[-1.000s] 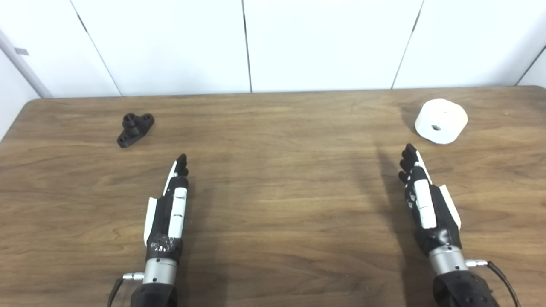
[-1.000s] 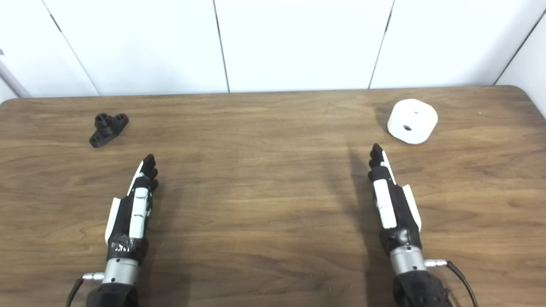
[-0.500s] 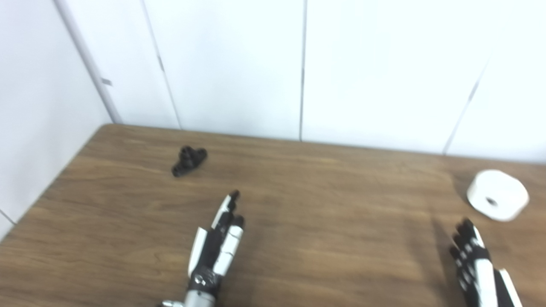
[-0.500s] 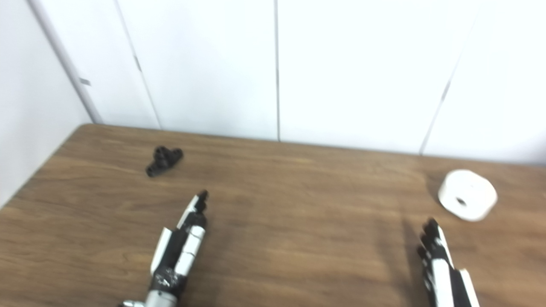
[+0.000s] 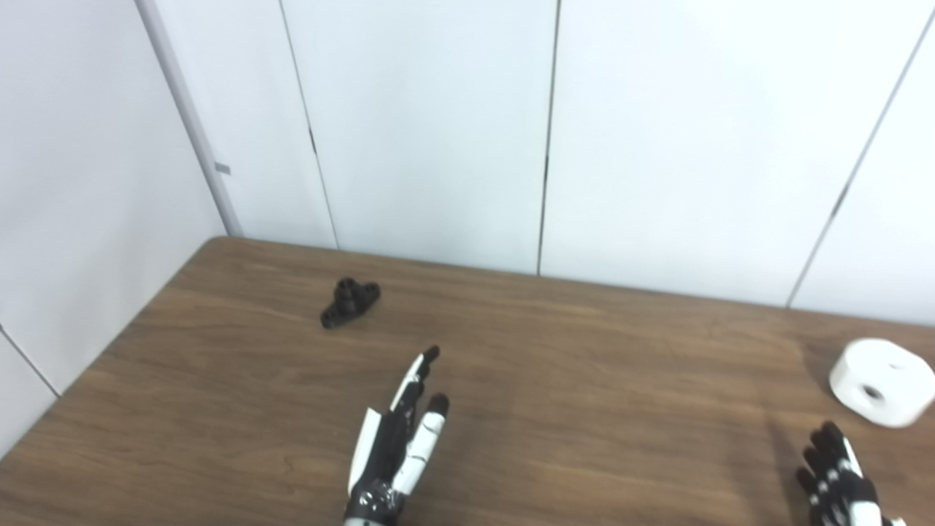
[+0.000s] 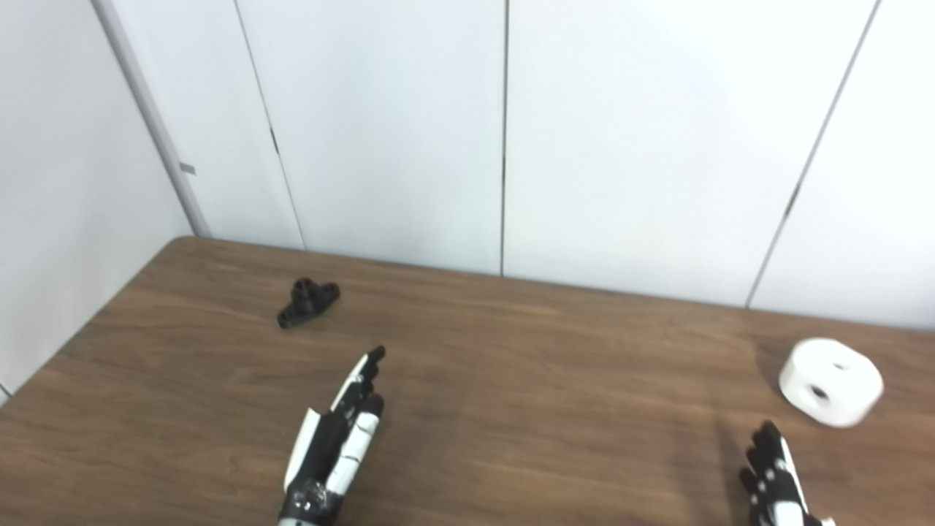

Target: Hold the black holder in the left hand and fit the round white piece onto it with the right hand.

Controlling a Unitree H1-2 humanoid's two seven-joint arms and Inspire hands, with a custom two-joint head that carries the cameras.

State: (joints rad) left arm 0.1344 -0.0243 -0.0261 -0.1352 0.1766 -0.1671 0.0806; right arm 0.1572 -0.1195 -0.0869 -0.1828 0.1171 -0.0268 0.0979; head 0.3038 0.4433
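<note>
Only R-eye view shows white piece (image 6: 830, 380) whole.

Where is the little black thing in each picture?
Left eye view: the black holder lies on the table, left of the middle, beyond the left hand.
Right eye view: the same black holder sits further left in the picture.
Shared landmark: the round white piece at the table's right side.

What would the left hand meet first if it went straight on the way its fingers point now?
Probably nothing: the left hand points up and slightly right, passing to the right of the black holder, over bare table toward the wall.
</note>
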